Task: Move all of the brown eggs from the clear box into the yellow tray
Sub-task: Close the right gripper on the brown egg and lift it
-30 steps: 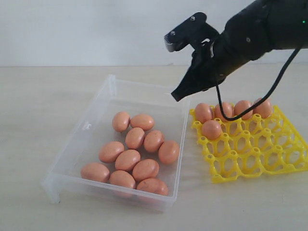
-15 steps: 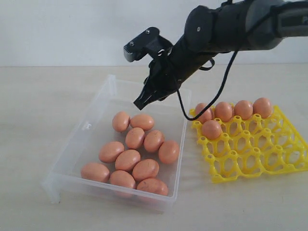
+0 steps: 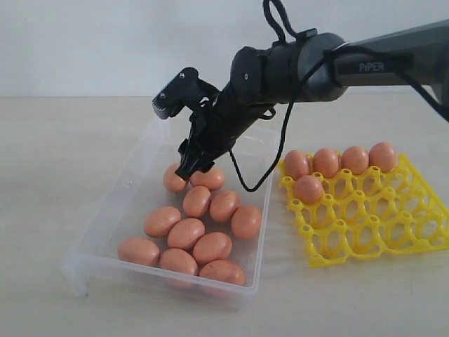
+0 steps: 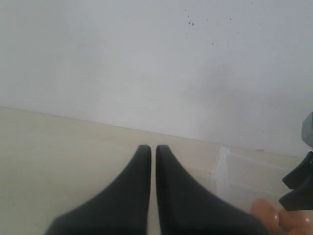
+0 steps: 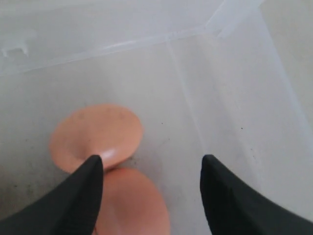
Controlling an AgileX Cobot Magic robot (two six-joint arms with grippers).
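Most brown eggs (image 3: 186,234) lie loose in the clear box (image 3: 105,225); five sit in the yellow tray (image 3: 372,232) beside it. The right tool (image 3: 189,168), jaws apart, hangs over the two farthest eggs and should centre on one alone before closing gently.

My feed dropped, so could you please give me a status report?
Right gripper open, low over brown eggs in clear box. Left gripper shut, empty. Five eggs in yellow tray, eleven in box. Nothing blocking.
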